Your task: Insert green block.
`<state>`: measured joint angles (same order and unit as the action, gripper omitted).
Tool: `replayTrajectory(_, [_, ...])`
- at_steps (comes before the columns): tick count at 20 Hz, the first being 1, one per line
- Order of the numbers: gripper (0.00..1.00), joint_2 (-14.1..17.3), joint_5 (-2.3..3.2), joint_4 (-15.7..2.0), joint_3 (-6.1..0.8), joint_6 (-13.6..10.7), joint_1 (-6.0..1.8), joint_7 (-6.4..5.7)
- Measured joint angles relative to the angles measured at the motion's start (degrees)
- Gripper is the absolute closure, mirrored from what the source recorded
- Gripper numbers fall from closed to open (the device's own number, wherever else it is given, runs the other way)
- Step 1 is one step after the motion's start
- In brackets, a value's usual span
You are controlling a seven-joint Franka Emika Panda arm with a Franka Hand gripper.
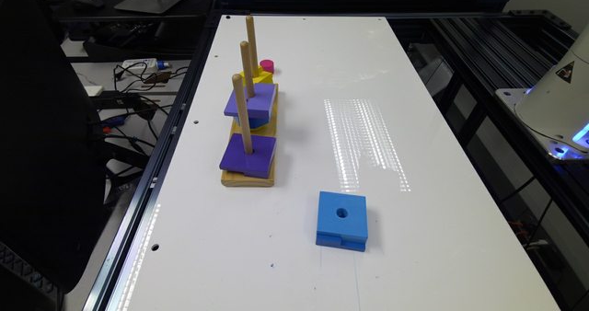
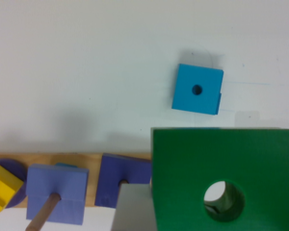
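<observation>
The green block [image 2: 221, 168], a dark green square with a round centre hole, hangs close under the wrist camera, high above the table. My gripper [image 2: 214, 211] is shut on it; one grey finger [image 2: 130, 209] shows at its side, and the rest is hidden behind the block. Beside the block, far below, lies the wooden peg board [image 2: 92, 160], with a dark purple square [image 2: 123, 180] on its nearest peg. In the exterior view the board [image 1: 248, 178] stands at the table's left with three upright pegs [image 1: 242, 113].
A blue square block with a hole [image 1: 342, 220] [image 2: 197, 89] lies flat on the white table [image 1: 414, 141]. A lighter purple square [image 1: 251, 100] sits on the middle peg, a yellow block [image 1: 258, 76] on the far one, with a pink cylinder [image 1: 267, 66] behind. The robot base [image 1: 559, 99] stands at the exterior view's right.
</observation>
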<state>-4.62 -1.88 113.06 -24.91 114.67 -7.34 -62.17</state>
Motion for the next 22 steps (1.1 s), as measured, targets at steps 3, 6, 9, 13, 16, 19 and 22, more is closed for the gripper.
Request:
replayTrajectory(3, [1.0,0.0,0.0,0.01,0.0,0.0,0.0,0.0])
replayTrajectory(6, [1.0,0.0,0.0,0.07,0.0,0.0,0.0,0.0])
replayTrajectory(9, [1.0,0.0,0.0,0.15,0.0,0.1,0.0,0.0])
replayTrajectory(13, [1.0,0.0,0.0,0.17,0.0,0.1,-0.01,0.01])
replayTrajectory(16, [1.0,0.0,0.0,0.21,0.0,0.1,-0.04,0.02])
replayTrajectory(19, [1.0,0.0,0.0,0.37,0.0,0.2,-0.13,0.07])
replayTrajectory(22, [1.0,0.1,0.0,0.77,0.0,0.7,-0.27,0.14])
